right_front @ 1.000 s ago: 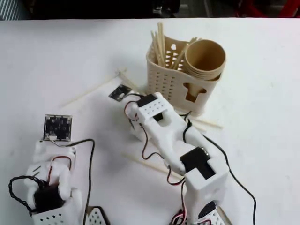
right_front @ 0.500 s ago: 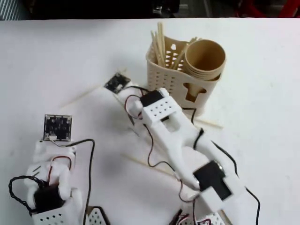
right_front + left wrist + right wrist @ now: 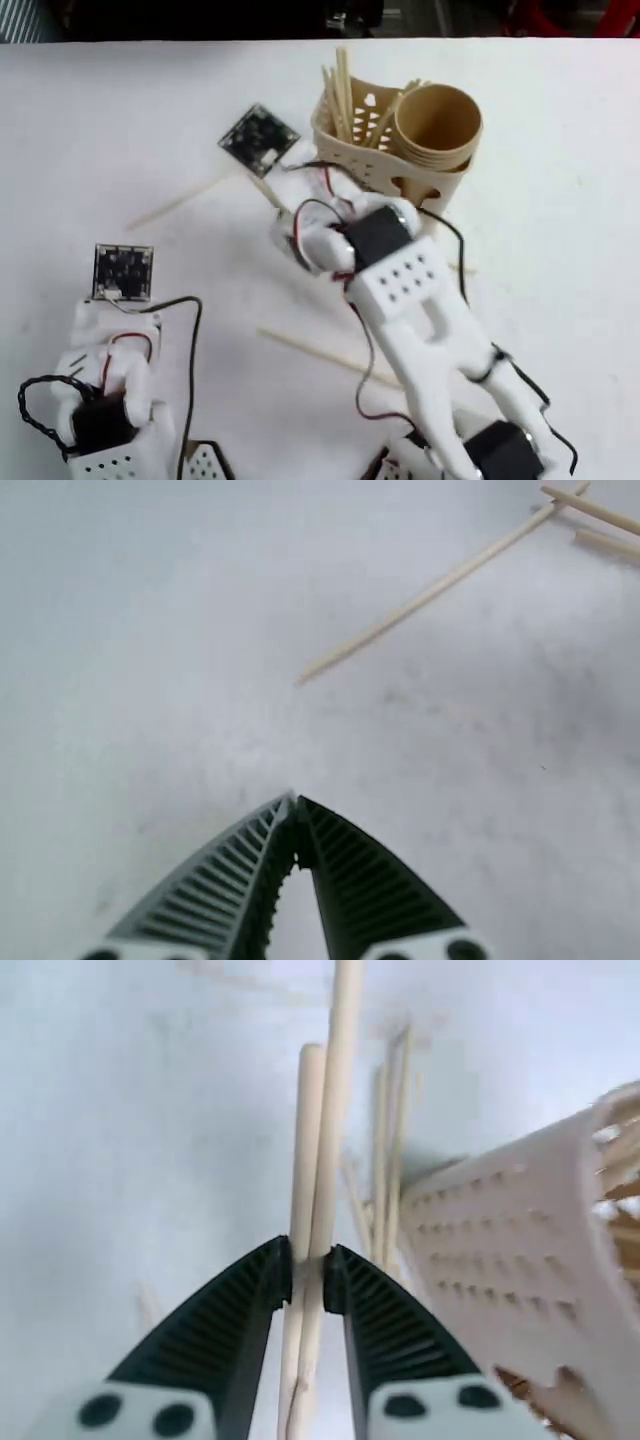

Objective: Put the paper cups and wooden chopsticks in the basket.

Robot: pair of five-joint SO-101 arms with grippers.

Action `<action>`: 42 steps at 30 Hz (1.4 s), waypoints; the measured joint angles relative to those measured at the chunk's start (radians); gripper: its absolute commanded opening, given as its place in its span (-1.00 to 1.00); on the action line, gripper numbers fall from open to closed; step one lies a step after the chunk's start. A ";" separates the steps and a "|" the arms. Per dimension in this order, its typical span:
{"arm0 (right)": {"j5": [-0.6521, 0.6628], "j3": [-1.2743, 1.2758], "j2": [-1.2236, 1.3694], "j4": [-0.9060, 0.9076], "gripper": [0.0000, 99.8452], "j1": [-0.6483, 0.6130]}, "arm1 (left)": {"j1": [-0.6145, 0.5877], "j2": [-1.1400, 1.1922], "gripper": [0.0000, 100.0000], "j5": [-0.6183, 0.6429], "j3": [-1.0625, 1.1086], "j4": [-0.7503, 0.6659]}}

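While the right pincer [image 3: 308, 1265] clamps two chopsticks [image 3: 322, 1150] just beside the basket [image 3: 500, 1250], the left pincer [image 3: 296, 820] hangs empty, its jaws pressed together.

Stacked paper cups [image 3: 437, 125] sit inside the basket on the white table [image 3: 120, 120], with a bundle of sticks [image 3: 340, 85] standing upright next to them in the same basket. One loose stick [image 3: 320, 352] lies flat on the table beside the right arm [image 3: 410, 290]. A second loose stick [image 3: 430, 588] lies ahead of the left pincer, well apart from it.
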 measured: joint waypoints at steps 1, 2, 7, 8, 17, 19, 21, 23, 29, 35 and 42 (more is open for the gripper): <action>0.000 -0.025 -0.014 0.000 -0.96 0.000 | 0.000 0.000 -0.95 0.000 0.000 0.000; 0.000 -0.055 -0.025 0.000 -0.96 0.000 | 0.000 0.000 -0.95 0.000 0.000 0.000; -0.032 -0.199 -0.034 -0.009 -0.96 0.018 | 0.000 0.000 -0.95 0.000 0.000 0.000; -0.040 -0.221 -0.034 -0.025 -0.96 0.031 | 0.000 0.000 -0.95 0.000 0.000 0.000; -0.118 -0.295 -0.037 -0.344 -0.96 0.150 | 0.000 0.000 -0.95 0.000 0.000 0.000; -0.141 -0.295 -0.037 -0.425 -0.96 0.167 | 0.000 0.000 -0.95 0.000 0.000 0.000; -0.170 -0.295 -0.037 -0.496 -0.96 0.187 | 0.000 0.000 -0.95 0.000 0.000 0.000; -0.207 -0.295 -0.037 -0.554 -0.96 0.210 | 0.000 0.000 -0.95 0.000 0.000 0.000; -0.287 -0.253 -0.035 -0.704 -0.96 0.275 | 0.000 0.000 -0.95 0.000 0.000 0.000; -0.290 -0.098 0.038 -0.847 -0.96 0.325 | 0.000 0.000 -0.95 0.000 0.000 0.000; -0.290 0.043 0.068 -0.887 -0.96 0.331 | 0.000 0.000 -0.95 0.000 0.000 0.000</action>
